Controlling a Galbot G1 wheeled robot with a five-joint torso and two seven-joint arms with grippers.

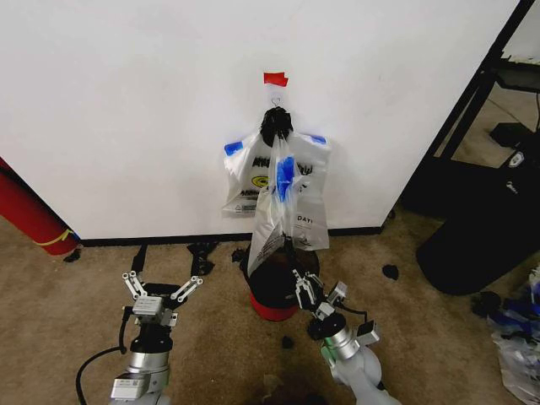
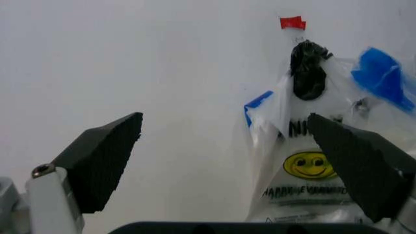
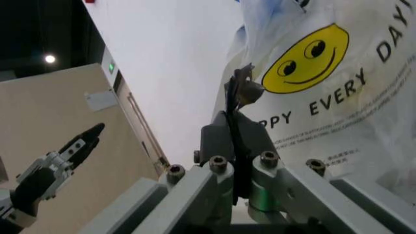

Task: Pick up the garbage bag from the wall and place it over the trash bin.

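Presently the task stands partly done; one garbage bag (image 1: 281, 211) hangs drawn down and forward from the bundle of bags (image 1: 253, 173) on the hook (image 1: 276, 102) on the wall (image 1: 126, 110), its lower end over the trash bin (image 1: 274, 291) on the floor below; it is not yet freed nor spread over the rim. Right tool (image 1: 308, 294), just right of the bin, is pressed together, seemingly pinching the bag's film; left tool (image 1: 160, 289) waits spread, well left. Legible print: smiley face, "EVERY DAY", part of "HAPPY"; smaller text unreadable. Red tape (image 1: 275, 79) sits above the hook.
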